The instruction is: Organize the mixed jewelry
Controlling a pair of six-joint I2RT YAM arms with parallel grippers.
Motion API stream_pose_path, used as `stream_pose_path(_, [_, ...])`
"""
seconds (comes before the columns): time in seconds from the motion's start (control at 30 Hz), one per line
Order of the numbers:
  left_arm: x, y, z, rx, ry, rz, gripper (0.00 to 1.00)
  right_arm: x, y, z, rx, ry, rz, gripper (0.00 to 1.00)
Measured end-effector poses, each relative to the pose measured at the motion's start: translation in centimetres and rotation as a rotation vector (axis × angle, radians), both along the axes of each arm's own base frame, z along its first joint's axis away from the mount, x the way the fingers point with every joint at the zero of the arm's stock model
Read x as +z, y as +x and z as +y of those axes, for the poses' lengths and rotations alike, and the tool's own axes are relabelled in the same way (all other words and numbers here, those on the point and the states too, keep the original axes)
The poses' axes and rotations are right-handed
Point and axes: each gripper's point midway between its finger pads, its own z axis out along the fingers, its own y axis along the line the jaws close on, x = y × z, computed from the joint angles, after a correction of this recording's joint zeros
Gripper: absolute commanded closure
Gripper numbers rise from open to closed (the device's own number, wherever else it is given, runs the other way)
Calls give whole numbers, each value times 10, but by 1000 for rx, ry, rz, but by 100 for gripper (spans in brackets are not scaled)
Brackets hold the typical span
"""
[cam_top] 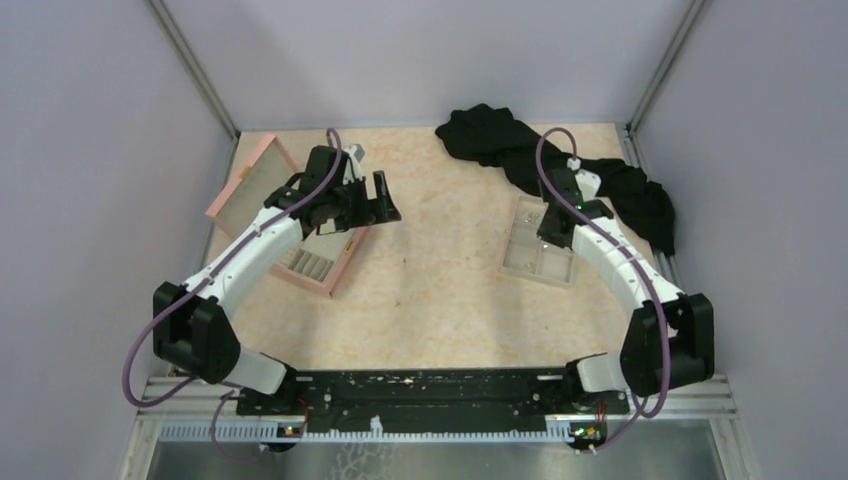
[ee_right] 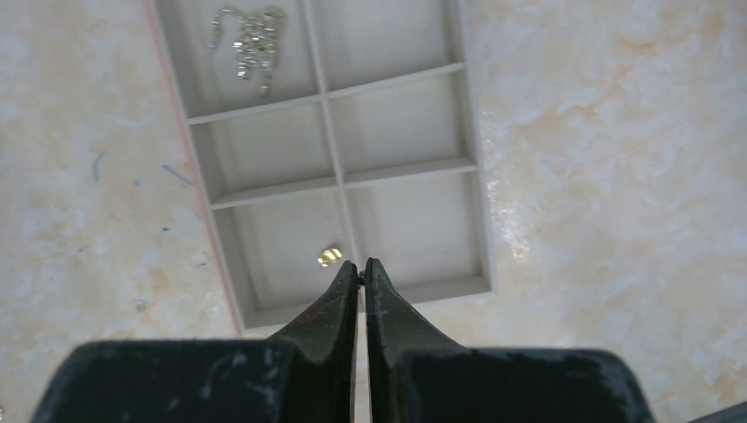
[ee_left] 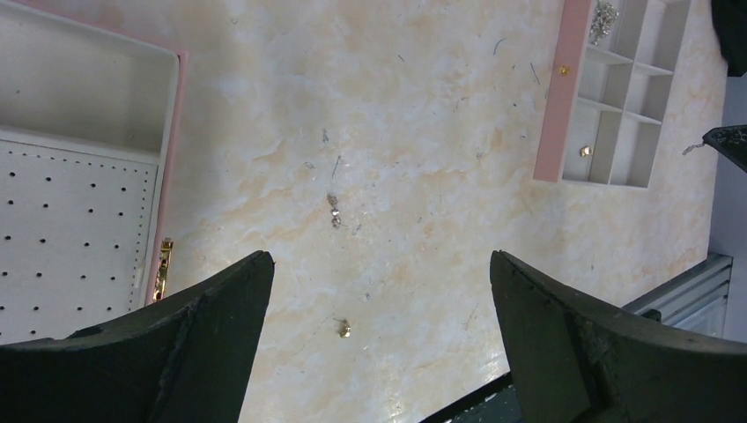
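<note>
Found the left claw (ee_left: 379, 264) spread wide and holding nothing, above the bare bench (ee_left: 423, 132), well apart from the beige compartment tray (ee_left: 630, 141). Saw the right claw (ee_right: 362, 264) pressed together with a thin silvery piece pinched, its tips over the near row of that tray's compartments.

Spotted a silvery chain tangle (ee_right: 249, 40) in a corner compartment at the tray's far end, as seen from the right wrist. Noted a gold piece (ee_right: 329, 256) in the compartment at the opposite end of the same column, just beside the shut tips but apart from them. Made out one more gold dot (ee_left: 565, 70) on the tray's pink edge strip.

Counted two loose pieces outside the tray, on the bench between it and the open pink box (ee_left: 88, 176). These were a small silvery bit (ee_left: 334, 210) and, nearer the left claw, a gold speck (ee_left: 344, 330). Could not tell from the overhead view what kind of pieces these were.

Saw a crumpled black cloth (cam_top: 560, 160) behind the tray, running round its outer side, with the right arm passing over it.
</note>
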Motion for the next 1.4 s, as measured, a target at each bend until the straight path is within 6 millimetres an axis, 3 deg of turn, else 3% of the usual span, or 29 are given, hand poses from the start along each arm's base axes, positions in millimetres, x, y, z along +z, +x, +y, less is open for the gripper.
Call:
stream_pose_path(0.13, [-2,2,-2,0,7,-1,2,-16,-8,-27,-62,-5,45,100])
stream_pose_path(0.3, [-5,7,-4,2,12,4,1,-26,-5,-45,-99,-8,62,100])
stream_pose_path(0.73, [-5,16,-19,-31,23,8,2,-71,20,-55,-124,-15,132,100])
stream_pose_path(0.8, [-7,14,-20,-34,26,13,2,-75,25,-55,-126,-15,137,92])
stream_pose_path(0.97, [-6,13,-21,-40,31,15,2,-75,34,-54,-123,-15,123,77])
stream_pose_path(1.27, [-6,13,-20,-37,37,15,2,-71,40,-53,-107,-12,105,78])
stream_pose_path(1.4, [-6,14,-19,-34,45,10,2,-67,41,-41,-60,30,96,76])
